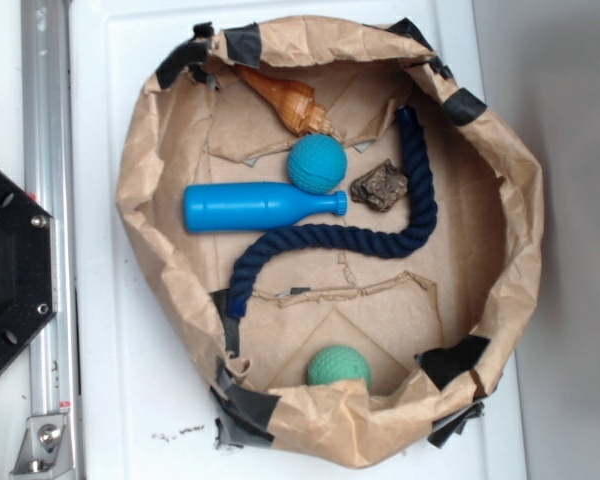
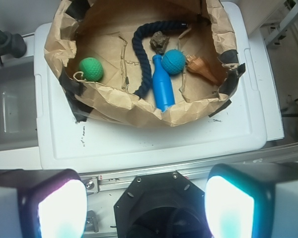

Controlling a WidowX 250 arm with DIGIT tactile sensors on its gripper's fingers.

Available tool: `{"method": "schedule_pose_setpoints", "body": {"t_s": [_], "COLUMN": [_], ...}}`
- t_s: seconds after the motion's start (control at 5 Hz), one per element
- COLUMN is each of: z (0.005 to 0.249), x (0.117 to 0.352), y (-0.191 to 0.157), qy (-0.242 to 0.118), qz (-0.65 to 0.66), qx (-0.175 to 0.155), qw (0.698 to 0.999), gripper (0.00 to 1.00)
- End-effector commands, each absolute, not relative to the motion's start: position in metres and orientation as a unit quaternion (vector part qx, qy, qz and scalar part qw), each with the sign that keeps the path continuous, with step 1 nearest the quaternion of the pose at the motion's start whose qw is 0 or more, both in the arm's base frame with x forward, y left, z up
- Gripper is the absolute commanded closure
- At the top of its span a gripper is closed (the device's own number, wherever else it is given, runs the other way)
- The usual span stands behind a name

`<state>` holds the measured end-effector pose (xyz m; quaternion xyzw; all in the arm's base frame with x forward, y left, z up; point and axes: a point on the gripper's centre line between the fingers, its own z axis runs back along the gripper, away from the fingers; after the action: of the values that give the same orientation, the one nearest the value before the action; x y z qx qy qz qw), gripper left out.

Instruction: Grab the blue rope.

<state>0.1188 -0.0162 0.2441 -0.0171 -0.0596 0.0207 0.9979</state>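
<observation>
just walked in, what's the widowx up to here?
It is meant to grab the blue rope, but nothing is held yet. The rope lies curved on the floor of the brown paper basket, next to a blue bottle, two balls, a shell and a small rock. The wrist view looks at the basket from well back over the robot base, so the arm is away from the items. The gripper has its jaws wide apart.

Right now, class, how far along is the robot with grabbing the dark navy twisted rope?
Nothing looks done: the dark navy twisted rope lies loose in the brown paper-lined bin, curving beside the bright blue plastic bottle. In hand: nothing; the gripper is open, outside the bin. Left: reaching in, closing on the rope.
</observation>
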Motion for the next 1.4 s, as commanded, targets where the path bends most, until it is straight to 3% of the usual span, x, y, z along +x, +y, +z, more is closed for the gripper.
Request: {"method": "schedule_pose_setpoints", "body": {"t_s": [0.0,0.4,0.6,0.8,1.0,1.2], "z": [0.244,0.194,0.147,0.097,0.063,0.048], "x": [0.119,0.217,0.264,0.265,0.248,0.220], "y": [-0.016,-0.013,-0.011,-0.022,-0.031,-0.036], "qy": [-0.060,0.004,0.031,0.034,0.042,0.041], "qz": [0.021,0.206,0.299,0.323,0.291,0.264], "qx": [-0.017,-0.045,-0.048,-0.035,-0.012,0.004], "qw": [0.998,0.977,0.953,0.945,0.956,0.964], "gripper": [0.00,0.00,0.00,0.00,0.00,0.00]}}
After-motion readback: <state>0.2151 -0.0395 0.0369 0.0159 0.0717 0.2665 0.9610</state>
